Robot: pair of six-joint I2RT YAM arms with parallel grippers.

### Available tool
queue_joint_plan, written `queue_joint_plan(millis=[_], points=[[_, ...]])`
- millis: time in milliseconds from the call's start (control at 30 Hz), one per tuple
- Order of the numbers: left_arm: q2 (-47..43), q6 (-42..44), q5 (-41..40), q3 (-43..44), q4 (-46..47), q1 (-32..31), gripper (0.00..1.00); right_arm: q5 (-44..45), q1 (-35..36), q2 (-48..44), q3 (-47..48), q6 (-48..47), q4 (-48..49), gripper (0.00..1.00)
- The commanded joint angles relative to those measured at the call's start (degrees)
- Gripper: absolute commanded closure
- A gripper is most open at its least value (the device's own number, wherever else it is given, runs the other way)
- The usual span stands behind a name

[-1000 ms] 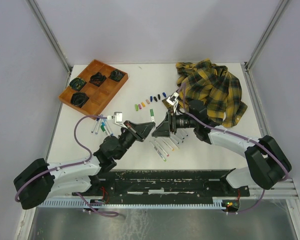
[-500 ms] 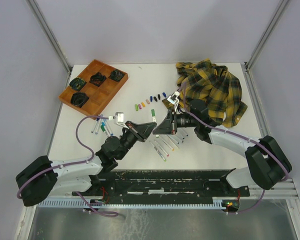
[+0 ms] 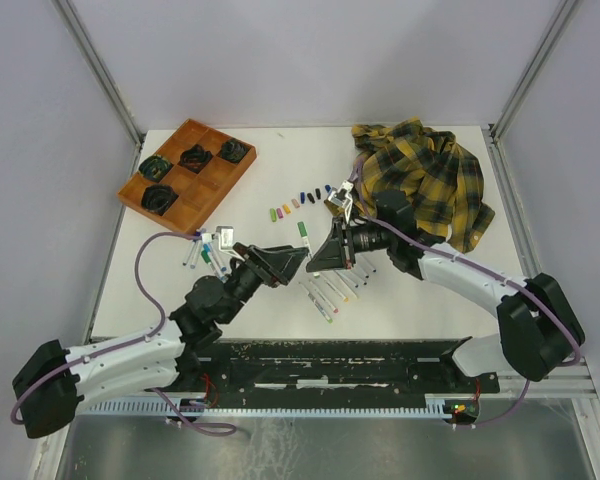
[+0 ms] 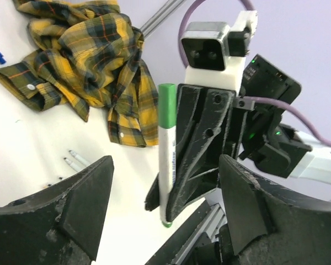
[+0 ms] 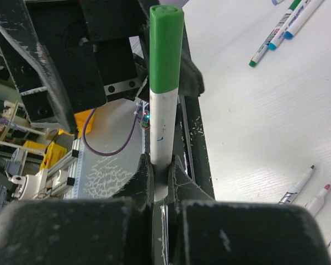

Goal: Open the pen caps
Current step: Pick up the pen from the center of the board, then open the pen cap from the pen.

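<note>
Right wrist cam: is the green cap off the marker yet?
No, the green cap sits fully on the end of the marker clamped in the right hand.

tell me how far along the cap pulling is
Done: a row of loose caps and several bare-tipped markers lie on the table. In hand: the right gripper clamps a marker whose green cap is on, facing the open left gripper. Left: that cap, plus capped-looking markers by the left arm.

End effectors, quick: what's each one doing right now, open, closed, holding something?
Left end effector: open, holding nothing.
Right end effector: closed on the marker, green cap on.
</note>
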Motion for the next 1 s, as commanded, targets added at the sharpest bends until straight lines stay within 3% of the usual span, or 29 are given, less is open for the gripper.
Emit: queue_joint_plan(millis=[0, 200, 400, 567, 833, 967], points=[[-4.1, 5.4, 1.5, 4.1, -11.0, 1.3, 0.16, -4.7, 0.0, -2.2, 6.0, -9.7, -10.4, 1.00], [-2.6, 4.3, 13.9, 7.5, -11.7, 6.8, 0.15, -8.5, 0.1, -2.1, 8.3, -14.7, -17.2, 1.00], [0.1, 2.5, 20.7, 10.0, -8.7, 10.3, 0.18, -9.7, 0.2, -1.4, 10.4, -20.9, -24.2, 1.00], [3.8, -0.2, 25.1, 11.1, -5.8, 12.0, 0.40, -9.6, 0.6, -1.5, 11.0, -22.8, -26.3, 1.00], [6.6, -1.6, 28.8, 11.5, -2.8, 12.5, 0.59, -9.1, 0.8, -0.9, 11.8, -24.4, -28.9, 1.00], [6.8, -1.6, 29.8, 11.4, -2.5, 12.6, 0.72, -8.8, 0.8, -0.8, 12.1, -24.5, -29.3, 1.00]])
